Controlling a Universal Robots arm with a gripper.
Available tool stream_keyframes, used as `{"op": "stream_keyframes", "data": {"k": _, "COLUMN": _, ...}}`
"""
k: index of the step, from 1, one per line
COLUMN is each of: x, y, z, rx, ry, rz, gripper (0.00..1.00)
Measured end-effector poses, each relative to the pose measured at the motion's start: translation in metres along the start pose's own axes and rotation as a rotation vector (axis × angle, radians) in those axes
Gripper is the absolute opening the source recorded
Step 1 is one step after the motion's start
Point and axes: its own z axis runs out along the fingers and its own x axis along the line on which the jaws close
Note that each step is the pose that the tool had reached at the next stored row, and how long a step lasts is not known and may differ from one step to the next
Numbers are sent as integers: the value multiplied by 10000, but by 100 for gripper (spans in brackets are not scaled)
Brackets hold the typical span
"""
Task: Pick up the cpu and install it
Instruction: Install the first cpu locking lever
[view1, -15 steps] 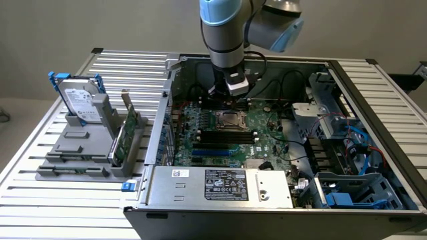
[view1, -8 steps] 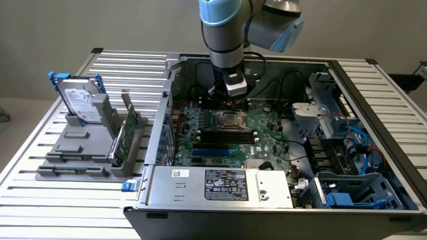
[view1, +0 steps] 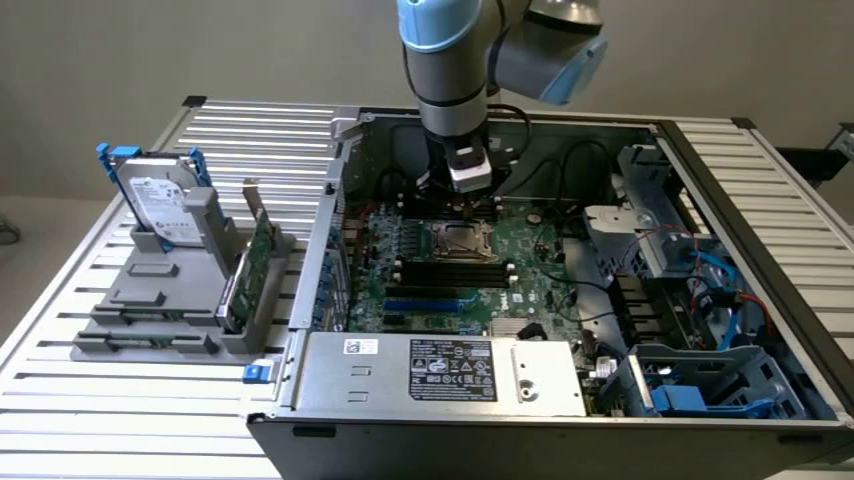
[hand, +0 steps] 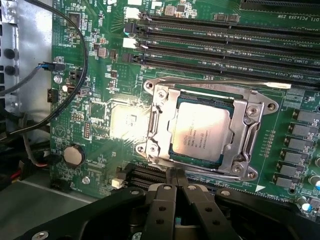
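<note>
The cpu, a flat silver square chip, lies inside the metal-framed socket on the green motherboard. The socket's frame surrounds it, and a thin lever runs along one side. My gripper hovers just off the socket's edge, and its black fingers are pressed together with nothing between them. In the exterior view the gripper hangs inside the open computer case, just beyond the socket.
Memory slots run beside the socket. Black cables and a coin battery sit near the board's edge. A hard drive with a blue bracket stands in a grey holder at the exterior view's left. Power supply and drive cage line the case.
</note>
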Motion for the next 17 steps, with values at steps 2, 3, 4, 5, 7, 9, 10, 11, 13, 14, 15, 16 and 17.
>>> {"op": "stream_keyframes", "data": {"k": 2, "x": 1, "y": -3, "z": 3, "rx": -18, "ry": 7, "rz": 80, "gripper": 11}}
{"op": "stream_keyframes", "data": {"k": 3, "x": 1, "y": -5, "z": 5, "rx": -27, "ry": 11, "rz": 117, "gripper": 11}}
{"op": "stream_keyframes", "data": {"k": 4, "x": 1, "y": -6, "z": 6, "rx": -36, "ry": 13, "rz": 154, "gripper": 11}}
{"op": "stream_keyframes", "data": {"k": 5, "x": 2, "y": -8, "z": 8, "rx": -44, "ry": 17, "rz": 189, "gripper": 11}}
{"op": "stream_keyframes", "data": {"k": 7, "x": 3, "y": -12, "z": 12, "rx": -60, "ry": 23, "rz": 257, "gripper": 11}}
{"op": "stream_keyframes", "data": {"k": 9, "x": 5, "y": -15, "z": 15, "rx": -75, "ry": 29, "rz": 323, "gripper": 11}}
{"op": "stream_keyframes", "data": {"k": 10, "x": 5, "y": -17, "z": 17, "rx": -81, "ry": 32, "rz": 354, "gripper": 11}}
{"op": "stream_keyframes", "data": {"k": 11, "x": 6, "y": -19, "z": 19, "rx": -88, "ry": 35, "rz": 384, "gripper": 11}}
{"op": "stream_keyframes", "data": {"k": 13, "x": 7, "y": -23, "z": 21, "rx": -104, "ry": 40, "rz": 449, "gripper": 11}}
{"op": "stream_keyframes", "data": {"k": 14, "x": 7, "y": -23, "z": 21, "rx": -109, "ry": 44, "rz": 476, "gripper": 11}}
{"op": "stream_keyframes", "data": {"k": 15, "x": 7, "y": -23, "z": 21, "rx": -115, "ry": 47, "rz": 503, "gripper": 11}}
{"op": "stream_keyframes", "data": {"k": 16, "x": 7, "y": -24, "z": 22, "rx": -122, "ry": 50, "rz": 535, "gripper": 11}}
{"op": "stream_keyframes", "data": {"k": 17, "x": 8, "y": -24, "z": 21, "rx": -130, "ry": 52, "rz": 569, "gripper": 11}}
